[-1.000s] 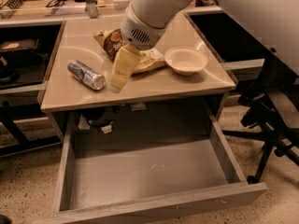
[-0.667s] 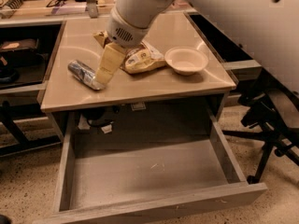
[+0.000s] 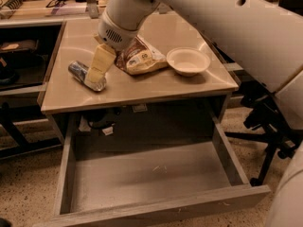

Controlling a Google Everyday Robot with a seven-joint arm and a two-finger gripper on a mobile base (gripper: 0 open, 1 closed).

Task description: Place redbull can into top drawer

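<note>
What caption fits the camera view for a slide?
Gripper above the redbull can lying on the table, top drawer open below.

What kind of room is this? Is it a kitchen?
Probably a robot lab or office, not a home kitchen: a workbench with cables and gear behind, and a speckled hard floor. The claw is still well over the redbull can on the counter, above the open top drawer.

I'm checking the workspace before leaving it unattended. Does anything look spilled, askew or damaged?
Only the slim silver-and-blue drink can is off: it lies on its side at the left of the beige tabletop, with the gripper still above it. The brown and cream snack bag looks crumpled. No spill or damage shows.
</note>
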